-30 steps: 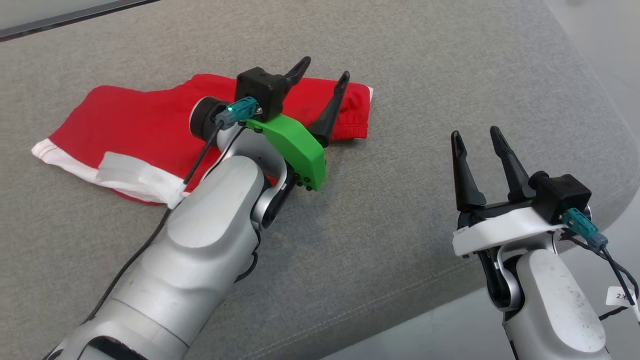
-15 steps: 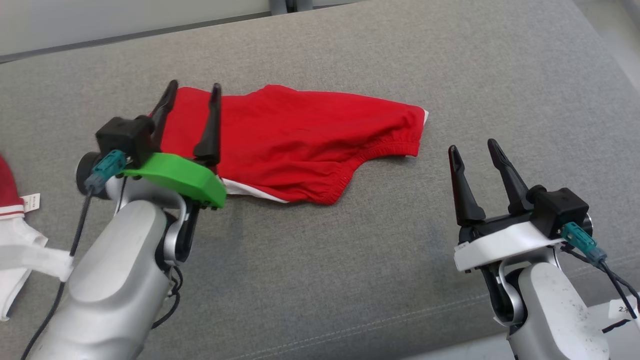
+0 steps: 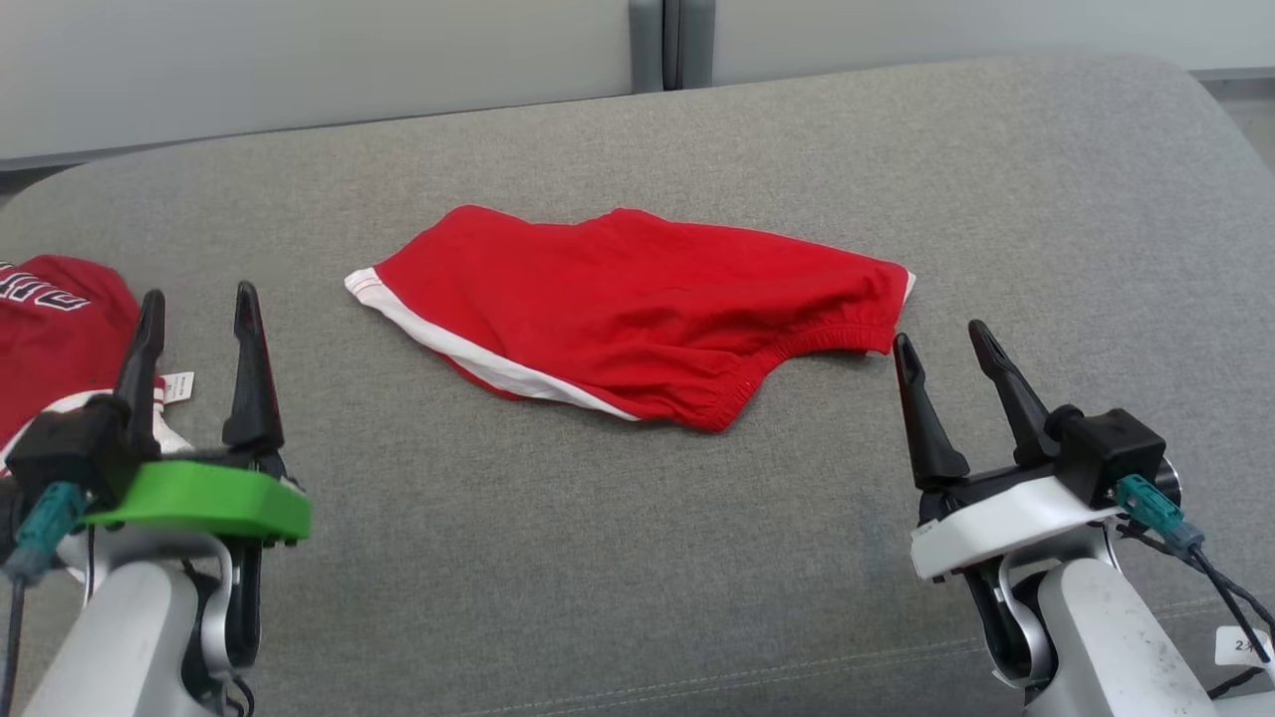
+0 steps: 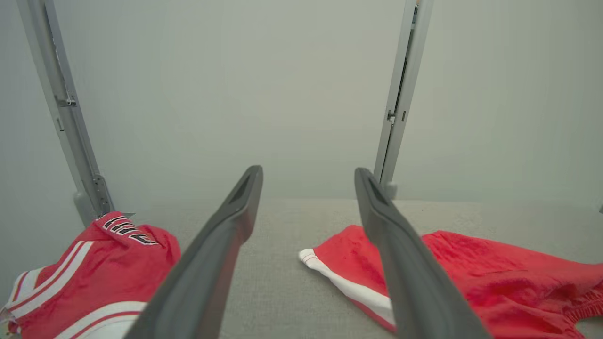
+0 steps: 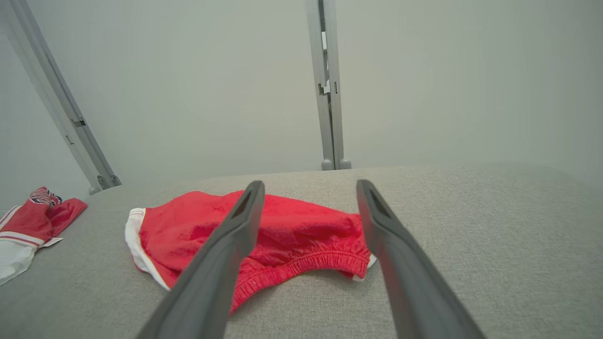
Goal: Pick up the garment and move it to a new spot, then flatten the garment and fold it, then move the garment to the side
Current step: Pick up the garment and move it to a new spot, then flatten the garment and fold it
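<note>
The garment is a pair of red shorts with white trim, lying folded and loose on the grey cushion, and it also appears in the left wrist view and the right wrist view. My left gripper stands open at the lower left, well to the left of the garment, fingers empty. At the lower right my right gripper is open too, its fingertips just short of the garment's elastic waistband corner, holding nothing.
A second red and white garment with a tag lies at the cushion's left edge, behind my left gripper. A pale wall with a grey vertical post rises behind the cushion. The cushion's front seam runs near my arms.
The head camera has swung, shifting the whole picture. My left gripper, earlier over the garment, has drawn back to the lower left. The garment lies free. My right gripper has shifted a little.
</note>
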Robot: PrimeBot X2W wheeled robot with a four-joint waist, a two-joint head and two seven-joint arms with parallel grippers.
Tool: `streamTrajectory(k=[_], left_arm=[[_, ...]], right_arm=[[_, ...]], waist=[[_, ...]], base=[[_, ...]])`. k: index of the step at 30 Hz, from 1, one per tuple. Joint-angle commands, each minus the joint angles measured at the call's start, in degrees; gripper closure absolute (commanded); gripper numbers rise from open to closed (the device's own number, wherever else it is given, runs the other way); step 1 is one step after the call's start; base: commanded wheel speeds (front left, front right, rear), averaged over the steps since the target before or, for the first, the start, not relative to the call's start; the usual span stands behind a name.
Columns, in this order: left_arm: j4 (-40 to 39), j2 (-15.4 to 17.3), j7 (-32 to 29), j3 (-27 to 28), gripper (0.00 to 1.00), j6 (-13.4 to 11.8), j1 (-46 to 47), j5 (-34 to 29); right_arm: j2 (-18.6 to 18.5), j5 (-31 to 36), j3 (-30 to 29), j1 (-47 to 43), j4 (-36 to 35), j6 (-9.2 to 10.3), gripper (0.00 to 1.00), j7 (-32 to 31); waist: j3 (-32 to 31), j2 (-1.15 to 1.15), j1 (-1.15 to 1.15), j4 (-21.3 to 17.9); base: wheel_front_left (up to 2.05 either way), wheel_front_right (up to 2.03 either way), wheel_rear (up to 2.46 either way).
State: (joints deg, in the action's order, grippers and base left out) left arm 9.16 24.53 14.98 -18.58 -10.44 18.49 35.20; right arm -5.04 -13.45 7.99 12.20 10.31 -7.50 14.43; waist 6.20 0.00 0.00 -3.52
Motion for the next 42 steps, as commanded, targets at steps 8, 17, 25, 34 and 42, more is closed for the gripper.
streamTrajectory(k=[8, 17, 25, 34, 42], left_arm=[[-2.8, 0.9, 0.2, 1.0, 0.00, -1.9, -10.1, -2.4], [-6.2, 1.4, -1.7, -0.1, 0.00, -4.2, -16.5, -2.4], [-7.2, 1.1, -1.5, 0.2, 0.00, -4.1, -17.9, -1.6], [-5.9, 0.8, -1.5, -0.4, 0.00, -4.3, -15.8, -1.9], [-5.3, 0.3, -2.1, -1.4, 0.00, -4.2, -14.2, -2.3]], right_arm=[[-0.7, 1.2, -0.7, -2.7, -0.8, 0.02, 0.00, -0.6], [-0.3, 2.8, -0.8, -6.6, -2.2, 0.02, 0.00, -2.0], [0.5, 2.9, -1.8, -9.6, -3.8, 0.02, 0.00, -3.3], [1.0, 3.0, -1.9, -10.1, -4.5, 0.02, 0.00, -4.2], [0.1, 2.4, -0.2, -9.0, -4.4, 0.02, 0.00, -5.2]], waist=[[-3.3, 0.00, 0.00, 1.1], [-6.3, 0.00, 0.00, 1.1], [-7.2, 0.00, 0.00, 1.4], [-6.9, 0.00, 0.00, 1.6], [-6.3, 0.00, 0.00, 3.1]], base=[[0.00, 0.00, 0.00], [0.00, 0.00, 0.00], [0.00, 0.00, 0.00], [0.00, 0.00, 0.00], [0.00, 0.00, 0.00]])
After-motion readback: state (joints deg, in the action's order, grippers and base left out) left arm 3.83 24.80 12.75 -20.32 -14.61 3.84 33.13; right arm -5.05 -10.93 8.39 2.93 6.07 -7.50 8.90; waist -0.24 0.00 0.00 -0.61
